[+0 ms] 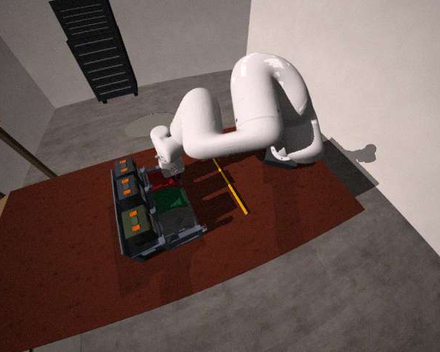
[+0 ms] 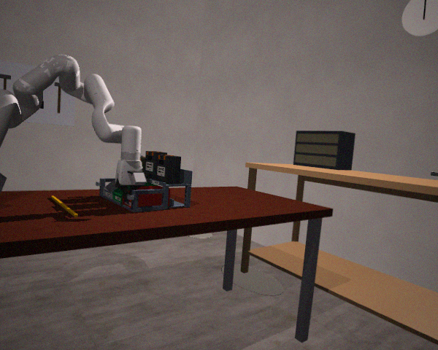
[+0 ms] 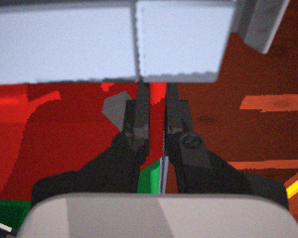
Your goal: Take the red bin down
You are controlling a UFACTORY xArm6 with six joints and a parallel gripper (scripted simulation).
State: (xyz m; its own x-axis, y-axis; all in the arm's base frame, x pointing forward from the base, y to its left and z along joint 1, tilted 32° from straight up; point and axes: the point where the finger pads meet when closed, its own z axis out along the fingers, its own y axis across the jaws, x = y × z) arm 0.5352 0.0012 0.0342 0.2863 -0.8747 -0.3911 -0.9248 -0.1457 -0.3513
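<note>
The red open bin sits in the end slot of the dark shelf nearest the arm's wrist. It also shows in the side view. My gripper reaches down at its open front and also shows in the side view. In the wrist view the fingers are shut on the red bin's thin side wall. A grey part lies inside the red bin. A green bin and a grey bin stand beside it on the shelf.
Black boxes with orange labels stand along the shelf's top tier. A yellow bar lies on the red-brown table in front of the shelf. The shelf's pale rail runs just above the fingers. A wooden bench stands beside the table.
</note>
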